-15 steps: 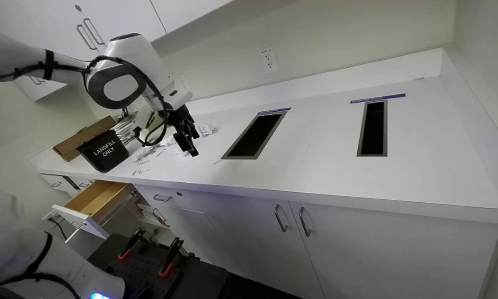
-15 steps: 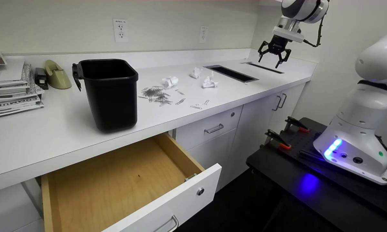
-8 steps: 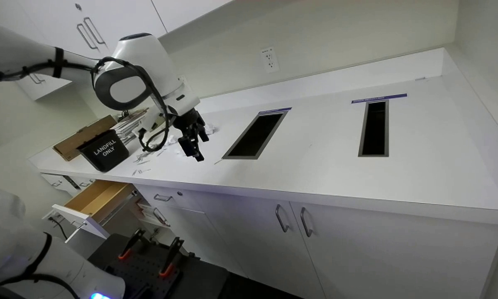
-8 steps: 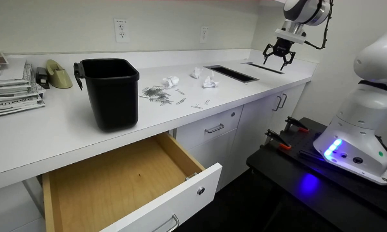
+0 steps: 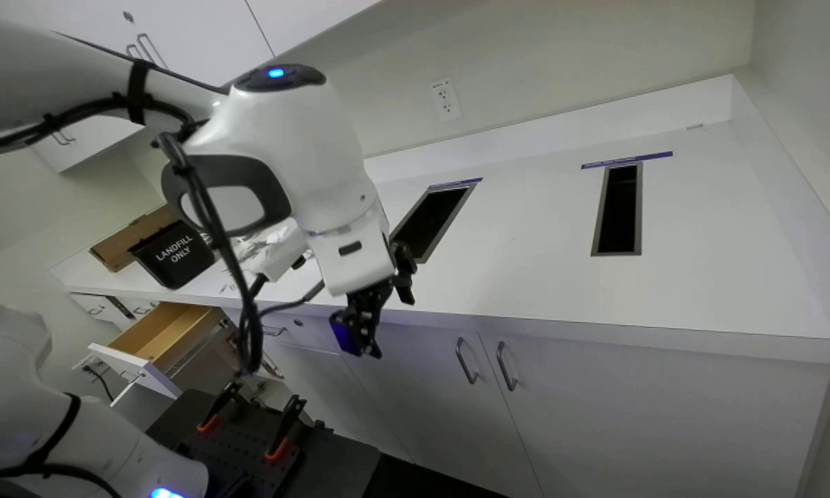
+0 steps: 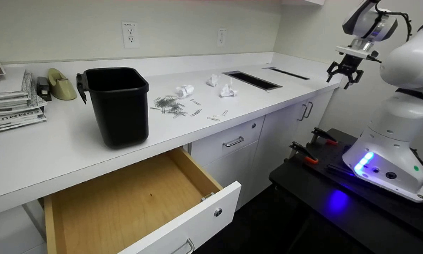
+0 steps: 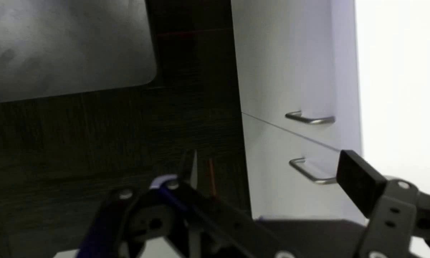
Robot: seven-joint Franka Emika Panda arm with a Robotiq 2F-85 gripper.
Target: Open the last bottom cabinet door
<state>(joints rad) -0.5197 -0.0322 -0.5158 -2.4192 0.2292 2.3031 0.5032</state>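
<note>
The last bottom cabinet door point(image 5: 650, 422) is a large flat white panel, shut, at the right in an exterior view. Its silver bar handle point(image 5: 506, 366) stands beside the neighbouring door's handle point(image 5: 466, 361). The door is partly visible and narrow in an exterior view point(image 6: 320, 111). In the wrist view, its handle point(image 7: 310, 173) is the lower one, close to the right finger in the picture. My gripper point(image 5: 391, 326) is open and empty, in front of the counter's front edge, apart from the handles. Its spread fingers also show in an exterior view point(image 6: 337, 84) and the wrist view point(image 7: 272, 175).
A wooden-sided drawer point(image 6: 134, 208) stands pulled out. The white counter point(image 5: 526, 277) holds a black bin point(image 6: 121, 109), crumpled paper, paper clips, and has two dark slots. The robot's black table point(image 6: 303, 190) with two clamps stands before the cabinets. Upper cabinets point(image 5: 180, 41) hang behind the arm.
My gripper has moved from above the counter out past its front edge, right and down in an exterior view, toward the two door handles. Its fingers stay open. The door has not moved.
</note>
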